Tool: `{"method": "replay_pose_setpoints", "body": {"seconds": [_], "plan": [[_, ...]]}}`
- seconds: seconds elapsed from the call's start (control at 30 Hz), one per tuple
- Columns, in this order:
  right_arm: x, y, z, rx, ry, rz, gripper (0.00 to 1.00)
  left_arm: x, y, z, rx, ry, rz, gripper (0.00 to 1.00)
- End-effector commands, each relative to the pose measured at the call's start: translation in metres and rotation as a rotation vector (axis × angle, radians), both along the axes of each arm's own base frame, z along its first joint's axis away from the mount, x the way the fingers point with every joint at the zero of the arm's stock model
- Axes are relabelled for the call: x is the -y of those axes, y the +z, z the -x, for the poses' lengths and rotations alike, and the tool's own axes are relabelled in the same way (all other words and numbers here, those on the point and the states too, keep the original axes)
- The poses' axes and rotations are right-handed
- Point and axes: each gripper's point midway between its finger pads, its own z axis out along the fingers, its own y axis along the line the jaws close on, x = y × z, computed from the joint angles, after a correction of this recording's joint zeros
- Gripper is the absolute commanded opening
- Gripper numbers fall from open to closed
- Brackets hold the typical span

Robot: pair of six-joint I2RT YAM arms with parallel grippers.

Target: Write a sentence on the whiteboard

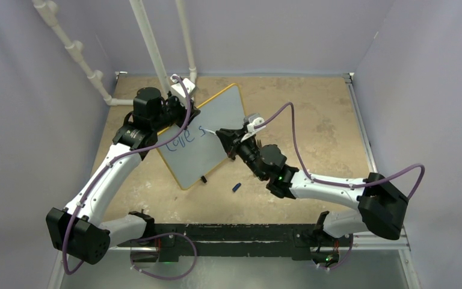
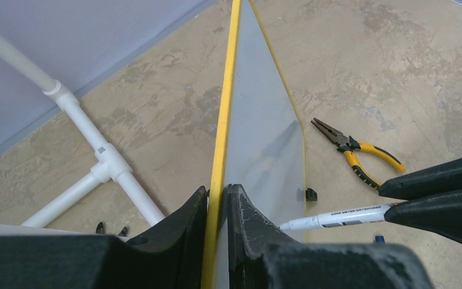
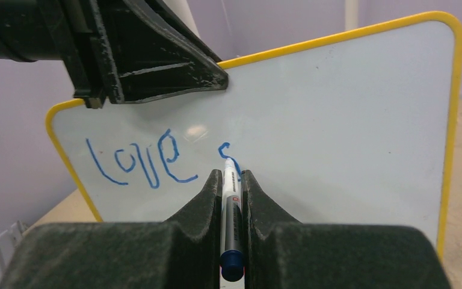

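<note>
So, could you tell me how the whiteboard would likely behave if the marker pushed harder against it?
It seems stiff: the whiteboard looks flat though the left pincer clamps only its yellow edge. Thin, with only small feet, it would probably tip or slide without that grip. Its glossy face may let the marker skid.

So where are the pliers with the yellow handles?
In the left wrist view, the yellow-handled metal pliers lie flat on the tan tabletop, on the right of the yellow-framed whiteboard, just past the white marker.
</note>
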Motion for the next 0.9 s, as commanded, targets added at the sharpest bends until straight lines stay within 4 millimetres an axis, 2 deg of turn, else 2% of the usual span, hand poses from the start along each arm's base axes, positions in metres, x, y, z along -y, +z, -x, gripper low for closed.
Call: {"method": "replay_pose_setpoints", "body": {"seconds": [0.0,0.57,0.87], "plan": [[0.007,0.017,-0.011,0.032,-0.068,-0.02,0.0,-0.009,-0.006,-0.002,-0.002,0.028,-0.017,0.0],[0.003,0.033,-0.016,0.078,-0.07,-0.044,0.0,-0.009,-0.006,-0.001,0.0,0.019,-0.02,0.0],[-0.001,0.03,-0.022,0.08,-0.085,-0.028,0.0,-0.009,-0.005,0.0,0.002,0.013,-0.018,0.0]]}}
